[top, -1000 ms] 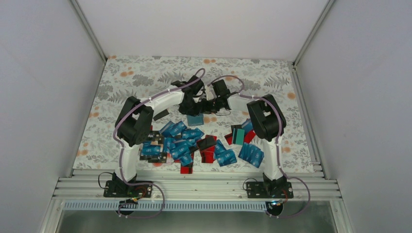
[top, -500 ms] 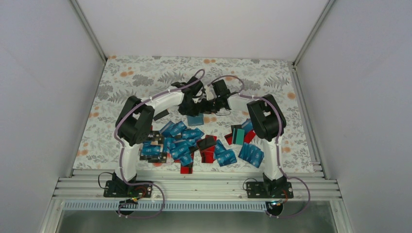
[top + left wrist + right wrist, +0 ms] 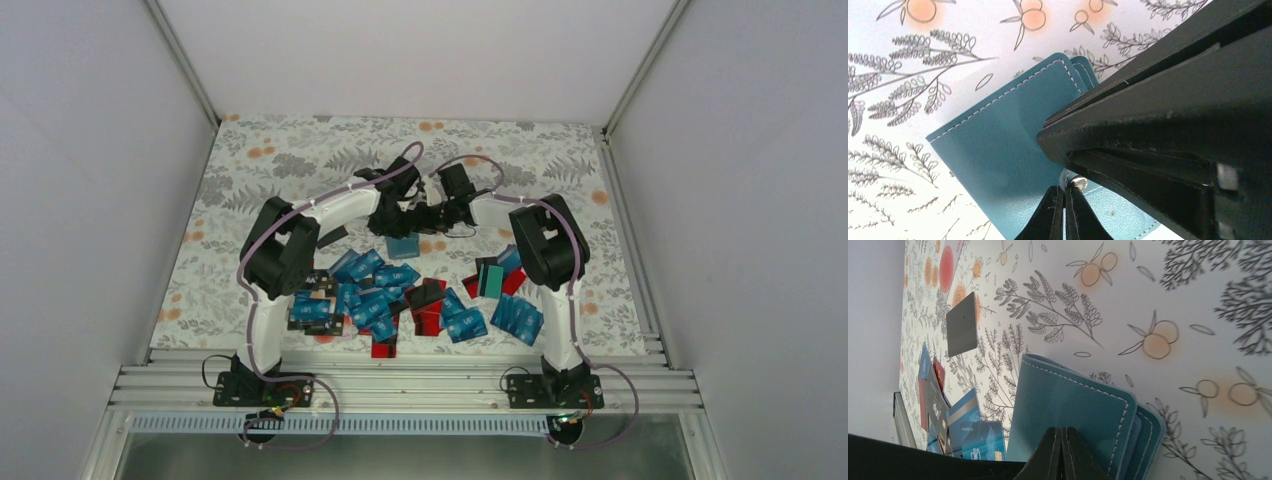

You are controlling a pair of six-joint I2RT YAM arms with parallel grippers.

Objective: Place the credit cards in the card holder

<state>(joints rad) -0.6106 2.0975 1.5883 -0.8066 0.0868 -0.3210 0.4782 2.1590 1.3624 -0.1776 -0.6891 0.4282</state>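
In the middle of the flowery desk [image 3: 280,160] nothing has moved: left fingers [image 3: 1048,222] and right fingers [image 3: 1050,460] stay squeezed shut, tips on the small teal-blue folding card holder [image 3: 403,246], so the thin blue and red plastic credit cards [image 3: 380,300] nearby still wait.

overhead cam, wrist cams near card holder [image 3: 998,150]

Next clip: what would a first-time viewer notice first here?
A jumble of credit cards, mostly blue with some red, sprawls across the near half of the floral table. Just beyond it, the left gripper and right gripper meet nose to nose, jaws shut, over the teal card holder at mid-table.
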